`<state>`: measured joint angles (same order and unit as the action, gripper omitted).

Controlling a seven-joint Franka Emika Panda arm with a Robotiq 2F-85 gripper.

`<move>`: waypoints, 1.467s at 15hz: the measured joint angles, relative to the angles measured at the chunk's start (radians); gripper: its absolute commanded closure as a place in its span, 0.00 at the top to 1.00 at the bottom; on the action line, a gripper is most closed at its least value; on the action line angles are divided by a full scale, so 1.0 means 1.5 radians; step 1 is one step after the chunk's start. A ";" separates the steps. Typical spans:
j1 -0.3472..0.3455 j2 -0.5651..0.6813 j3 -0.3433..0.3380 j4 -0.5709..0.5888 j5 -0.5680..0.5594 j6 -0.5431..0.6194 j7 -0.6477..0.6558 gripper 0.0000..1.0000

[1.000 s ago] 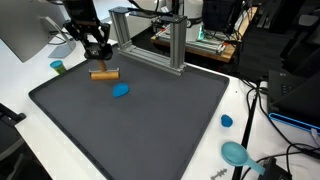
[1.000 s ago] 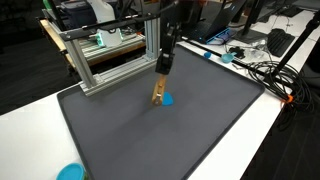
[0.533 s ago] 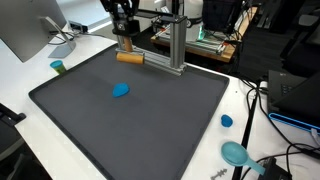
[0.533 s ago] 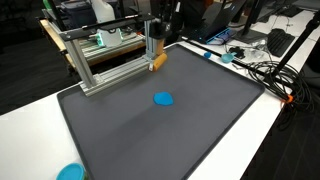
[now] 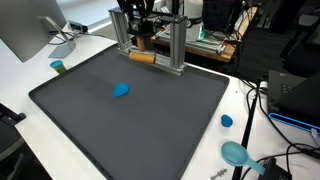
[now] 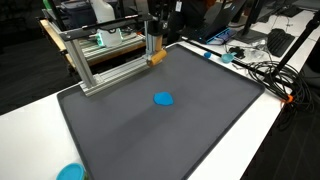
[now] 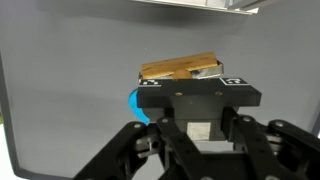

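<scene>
Exterior views both show the dark mat (image 5: 150, 120) covering the table, with the aluminium frame (image 5: 176, 45) standing at its far edge. Just beside that frame, the gripper (image 5: 140, 48) hangs high over the mat's edge. In the wrist view its jaws are clamped narrowly on 1 wooden roller (image 7: 180, 68). A small blue disc (image 5: 121, 90) lies apart, nearer the mat's middle.

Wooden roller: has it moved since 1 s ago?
Yes. The wooden roller has gone from beside the blue disc up and towards the aluminium frame.
</scene>
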<state>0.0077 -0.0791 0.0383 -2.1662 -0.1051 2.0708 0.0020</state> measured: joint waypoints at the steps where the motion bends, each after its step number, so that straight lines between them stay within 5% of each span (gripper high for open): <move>1: -0.001 -0.004 -0.001 -0.003 0.000 -0.002 0.023 0.21; 5: -0.010 -0.078 -0.015 -0.034 0.009 -0.023 0.091 0.21; 12: -0.015 -0.235 -0.022 -0.141 0.009 -0.059 0.079 0.21; 22: 0.000 -0.276 -0.006 -0.218 0.012 -0.059 0.072 0.21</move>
<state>0.0081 -0.4933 0.0292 -2.4927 -0.0872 1.9826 0.1101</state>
